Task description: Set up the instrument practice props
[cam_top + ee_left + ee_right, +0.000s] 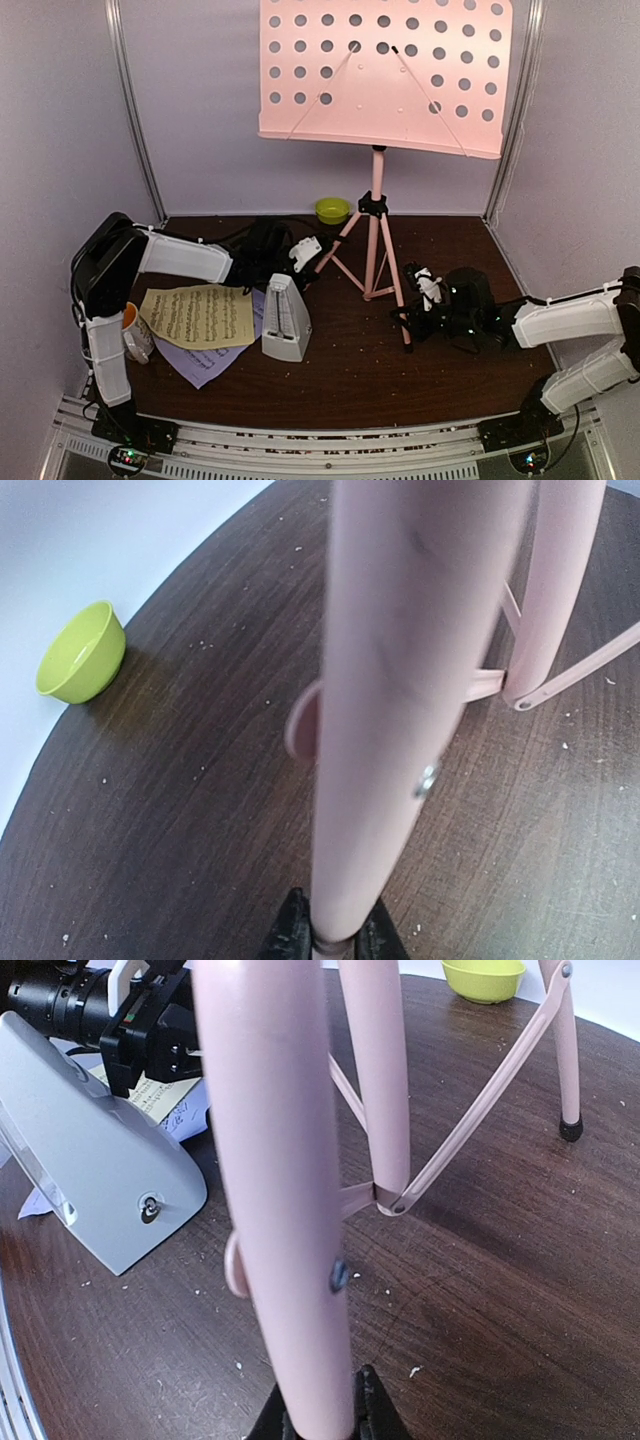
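— What are the arms gripping?

— The left end effector (335,935) is pinching the left leg (390,680) of the pink music stand (375,215) low down, just above the foot, with a dark finger on either side. The right end effector (325,1410) pinches the right leg (275,1160) in the same way.

— So the stand is upright?

— Yes. It rises between the two end effectors, with the perforated desk (385,70) high above them both. The third leg (562,1050) stands beyond the right end effector, close to the lime-green bowl (485,975).

— What's the step, do you think?

— Placing or squaring the stand, I'd say. The desk is bare. The yellow sheet (200,315) lies over the lavender sheet (195,362) on the tabletop (350,380), back along the left arm.

— How should it go about that?

— Both arms ought to move as one. If one leads, the tripod twists or its legs splay. A grip that low gives little leverage over a broad, top-heavy desk, so I'd go slowly and keep the pole plumb.

— Anything in the way?

— The metronome (100,1170) stands right beside the left end effector. I'd shift the stand away from it, then see all three feet flat before either grip lets go.
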`<state>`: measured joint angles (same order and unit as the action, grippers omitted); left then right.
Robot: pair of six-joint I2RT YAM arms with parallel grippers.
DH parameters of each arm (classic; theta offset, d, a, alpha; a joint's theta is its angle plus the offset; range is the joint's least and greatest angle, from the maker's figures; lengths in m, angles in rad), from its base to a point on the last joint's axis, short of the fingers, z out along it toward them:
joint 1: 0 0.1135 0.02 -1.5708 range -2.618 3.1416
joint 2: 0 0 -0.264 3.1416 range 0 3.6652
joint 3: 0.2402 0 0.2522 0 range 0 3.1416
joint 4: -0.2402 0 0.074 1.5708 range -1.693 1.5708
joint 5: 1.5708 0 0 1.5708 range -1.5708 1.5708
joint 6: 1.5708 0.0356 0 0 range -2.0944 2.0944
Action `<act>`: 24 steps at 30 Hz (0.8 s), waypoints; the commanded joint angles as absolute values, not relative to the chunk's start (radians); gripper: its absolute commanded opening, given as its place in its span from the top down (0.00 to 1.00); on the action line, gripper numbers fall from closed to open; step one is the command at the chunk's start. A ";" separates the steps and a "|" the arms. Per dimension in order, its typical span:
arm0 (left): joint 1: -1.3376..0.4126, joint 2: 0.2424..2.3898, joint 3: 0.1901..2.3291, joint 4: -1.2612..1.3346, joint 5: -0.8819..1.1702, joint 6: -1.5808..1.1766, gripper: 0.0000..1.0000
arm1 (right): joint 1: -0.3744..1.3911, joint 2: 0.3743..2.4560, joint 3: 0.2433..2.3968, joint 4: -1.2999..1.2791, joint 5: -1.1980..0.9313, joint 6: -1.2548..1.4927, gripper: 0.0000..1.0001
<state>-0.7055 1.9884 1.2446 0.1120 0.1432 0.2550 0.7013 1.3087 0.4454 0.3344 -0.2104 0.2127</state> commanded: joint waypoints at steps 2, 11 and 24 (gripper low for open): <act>-0.527 1.975 1.240 0.029 -0.166 0.179 1.00 | 0.643 1.308 0.385 0.137 -0.112 0.433 1.00; -0.542 2.053 1.413 -0.018 0.024 0.146 1.00 | 0.646 1.537 0.554 0.284 -0.112 0.402 1.00; -0.589 2.035 1.419 -0.045 0.047 0.175 1.00 | 0.656 1.534 0.565 0.299 -0.115 0.379 1.00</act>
